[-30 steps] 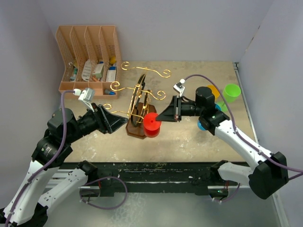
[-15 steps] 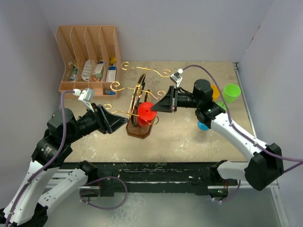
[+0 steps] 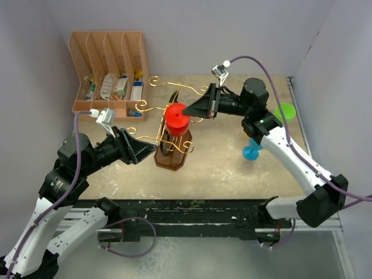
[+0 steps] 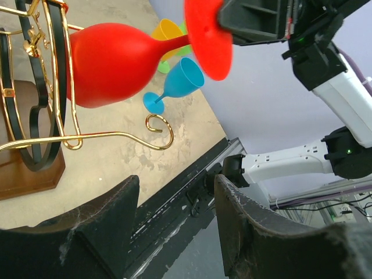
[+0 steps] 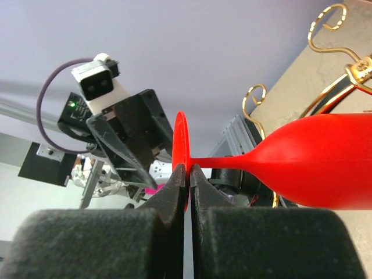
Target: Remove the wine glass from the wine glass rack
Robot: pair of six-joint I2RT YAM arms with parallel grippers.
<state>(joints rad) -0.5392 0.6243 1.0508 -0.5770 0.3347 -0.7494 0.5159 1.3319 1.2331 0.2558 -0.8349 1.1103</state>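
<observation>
Wine glass [image 3: 176, 116], red, sits tilted among the gold arms of the wine glass rack [image 3: 170, 158], its foot pinched by the right end effector [image 3: 187, 110]. The left end effector [image 3: 150, 152] stands spread beside the rack's base, holding nothing.

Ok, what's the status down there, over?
Right gripper shut on red wine glass foot. Left gripper open, empty, beside wine glass rack. Glass bowl among the gold wire arms, not yet clear.
</observation>
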